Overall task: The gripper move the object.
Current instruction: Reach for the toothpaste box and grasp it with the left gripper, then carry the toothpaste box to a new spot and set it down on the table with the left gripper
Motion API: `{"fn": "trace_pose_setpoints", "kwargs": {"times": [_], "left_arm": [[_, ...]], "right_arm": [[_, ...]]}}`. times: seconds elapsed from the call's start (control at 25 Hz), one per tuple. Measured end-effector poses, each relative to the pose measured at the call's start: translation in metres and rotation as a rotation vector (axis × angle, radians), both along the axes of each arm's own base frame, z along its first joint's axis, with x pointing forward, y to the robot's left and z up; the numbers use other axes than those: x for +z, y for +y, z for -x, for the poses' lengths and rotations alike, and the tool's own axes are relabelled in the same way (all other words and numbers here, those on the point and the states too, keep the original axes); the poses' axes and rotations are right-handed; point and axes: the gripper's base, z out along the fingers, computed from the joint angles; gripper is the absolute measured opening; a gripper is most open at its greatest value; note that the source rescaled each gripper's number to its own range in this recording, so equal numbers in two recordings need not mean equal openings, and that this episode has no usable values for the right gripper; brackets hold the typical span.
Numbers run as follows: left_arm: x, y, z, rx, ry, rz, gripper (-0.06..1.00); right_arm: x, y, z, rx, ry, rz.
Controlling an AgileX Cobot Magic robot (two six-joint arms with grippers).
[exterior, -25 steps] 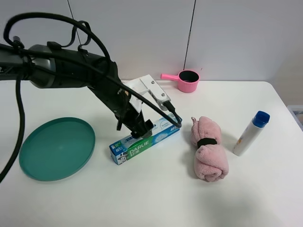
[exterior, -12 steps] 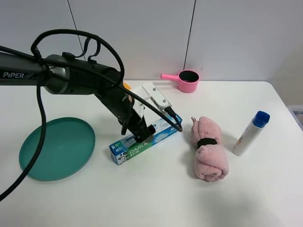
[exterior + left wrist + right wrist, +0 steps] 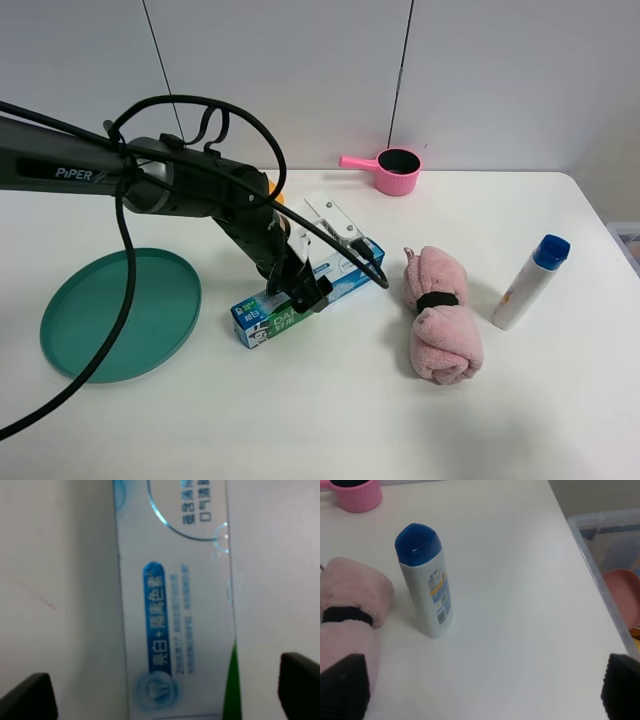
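The long blue, white and green DARLIE toothpaste box (image 3: 262, 317) lies flat on the white table, left of centre. My left gripper (image 3: 303, 294), on the black PIPER arm, is lowered over the middle of the box. In the left wrist view the box (image 3: 175, 605) runs between the two black fingertips (image 3: 27, 697), with a gap of table on each side, so the left gripper (image 3: 165, 700) is open and straddles it. My right gripper (image 3: 482, 692) is open and empty above the table's right part; it is out of the exterior view.
A teal plate (image 3: 120, 310) lies left of the box. A rolled pink towel (image 3: 440, 315) lies right of it, then a white bottle with a blue cap (image 3: 528, 282). A pink cup (image 3: 397, 170) stands at the back. A clear bin (image 3: 605, 555) sits beyond the table's right edge.
The left arm has lowered, bringing its gripper down around the box. The box and the other things have not moved.
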Motion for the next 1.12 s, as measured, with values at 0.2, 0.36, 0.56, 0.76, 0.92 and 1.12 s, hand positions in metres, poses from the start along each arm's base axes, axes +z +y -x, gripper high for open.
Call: {"fn": "trace_pose_setpoints", "kwargs": {"times": [0.2, 0.36, 0.56, 0.76, 0.92, 1.12], "left_arm": [[-0.014, 0.0, -0.001, 0.002, 0.018, -0.016, 0.81], [-0.016, -0.001, -0.002, 0.003, 0.011, -0.013, 0.74], [-0.016, -0.001, -0.002, 0.008, 0.01, -0.007, 0.01], [-0.016, -0.002, -0.002, 0.007, 0.004, -0.005, 0.02], [-0.014, -0.002, -0.003, 0.008, 0.0, -0.002, 0.02], [0.007, -0.002, -0.002, 0.011, -0.037, 0.032, 0.02]], "right_arm": [[0.0, 0.0, 0.0, 0.0, 0.0, 0.0], [0.0, 0.0, 0.0, 0.0, 0.0, 0.0], [0.0, 0.0, 0.0, 0.0, 0.0, 0.0], [0.0, 0.0, 0.0, 0.0, 0.0, 0.0], [0.0, 0.0, 0.0, 0.0, 0.0, 0.0], [0.0, 0.0, 0.0, 0.0, 0.0, 0.0]]}}
